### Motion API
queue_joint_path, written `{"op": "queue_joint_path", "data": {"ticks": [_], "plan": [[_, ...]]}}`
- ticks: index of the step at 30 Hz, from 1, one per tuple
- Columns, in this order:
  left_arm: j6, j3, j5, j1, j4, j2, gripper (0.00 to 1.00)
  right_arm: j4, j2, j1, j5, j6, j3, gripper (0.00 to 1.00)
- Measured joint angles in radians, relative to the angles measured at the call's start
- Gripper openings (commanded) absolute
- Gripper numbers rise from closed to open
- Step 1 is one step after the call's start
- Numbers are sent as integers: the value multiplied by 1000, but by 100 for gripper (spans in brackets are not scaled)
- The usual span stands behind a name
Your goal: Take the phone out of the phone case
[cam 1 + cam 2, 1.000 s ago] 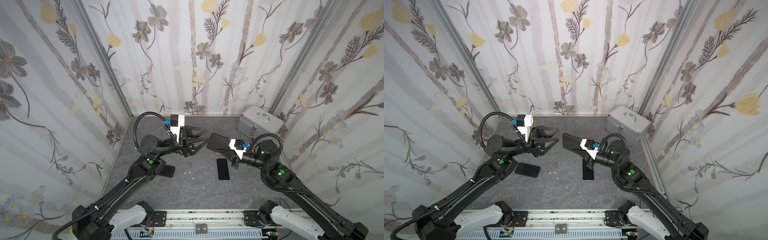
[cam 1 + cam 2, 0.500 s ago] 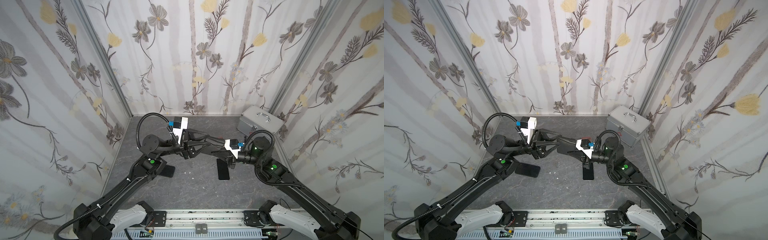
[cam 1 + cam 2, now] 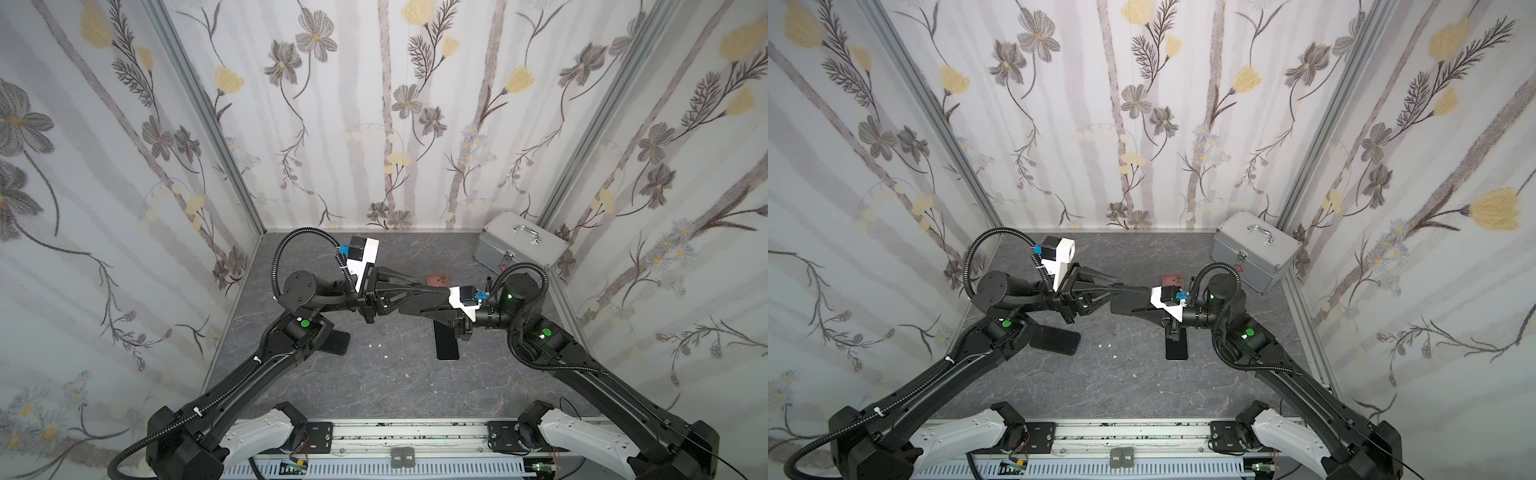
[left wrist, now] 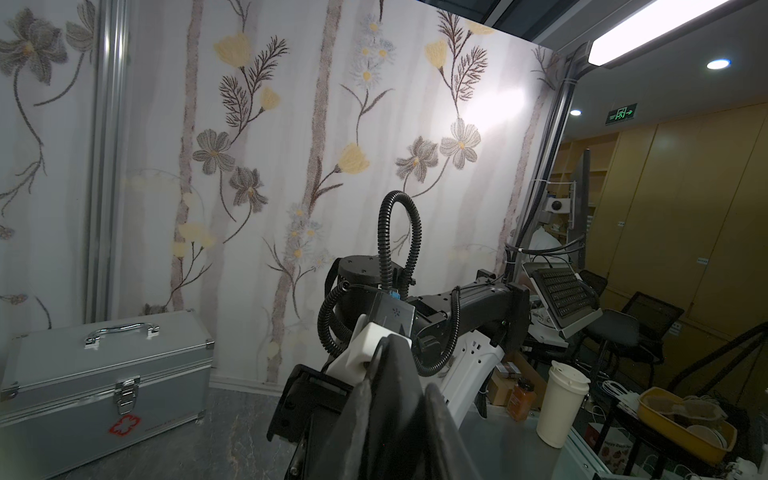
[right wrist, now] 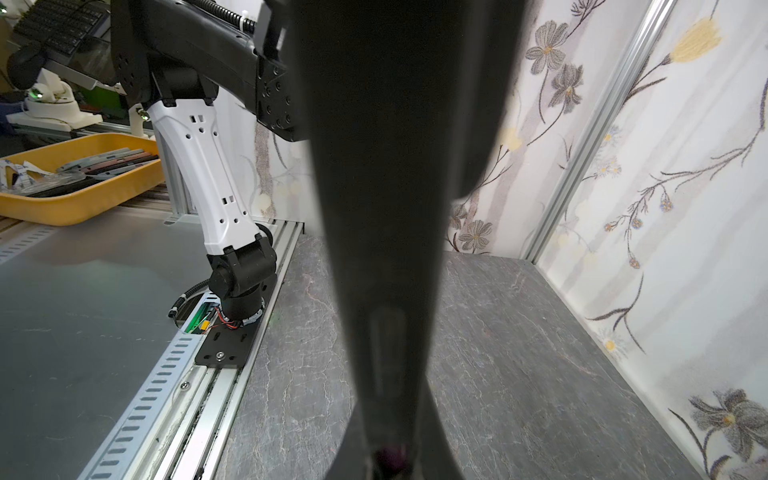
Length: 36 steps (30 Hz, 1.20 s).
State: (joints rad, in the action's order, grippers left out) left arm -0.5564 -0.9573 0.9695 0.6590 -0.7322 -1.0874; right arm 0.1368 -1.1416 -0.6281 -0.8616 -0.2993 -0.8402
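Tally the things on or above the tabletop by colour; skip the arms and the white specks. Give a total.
Black: 3 – held black slab, mid-table black slab, left-side black slab
Reddish-brown slab: 1
Silver metal case: 1
Total: 5

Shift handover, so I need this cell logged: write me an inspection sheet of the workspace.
Surface: grey stone-look table, few white specks.
Job's things: held phone aloft between arms; whether cased, cannot tell.
Clutter: black phone, dark slab, pink case on table; silver case at back.
Grippers: right gripper shut on held phone; left gripper flanks its other end, grip unclear.
Cables: conduit loops at both wrists, untangled.
Surroundings: floral walls.
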Motion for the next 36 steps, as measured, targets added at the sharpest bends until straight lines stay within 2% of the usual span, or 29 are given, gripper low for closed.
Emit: {"op": "queue_joint_path", "data": {"ticks": [5,10,16,18,20,23,27,32,36], "plan": [[-2,6,23,0,-15,0,16,-4,-1,1,12,-62,1,0],[-4,27,55,-6,-48,0,12,-7,-10,4,39,-175,-3,0],[-1,42,79,-13,-86,0,13,-5,-33,13,57,-318,-23,0],[0,43,89,-19,-95,-1,19,-1,-44,18,58,-356,-34,0],[0,43,101,-24,-101,-4,30,3,-53,23,59,-391,-42,0],[-46,43,82,-29,-73,-6,35,22,-64,31,135,-492,-45,0],[-76,43,76,-43,-41,-5,44,21,-68,34,191,-551,-45,0],[-72,48,61,-82,-21,34,53,59,-55,39,253,-535,-11,0],[7,82,-39,-125,-12,116,55,106,-22,44,271,-431,46,0]]}}
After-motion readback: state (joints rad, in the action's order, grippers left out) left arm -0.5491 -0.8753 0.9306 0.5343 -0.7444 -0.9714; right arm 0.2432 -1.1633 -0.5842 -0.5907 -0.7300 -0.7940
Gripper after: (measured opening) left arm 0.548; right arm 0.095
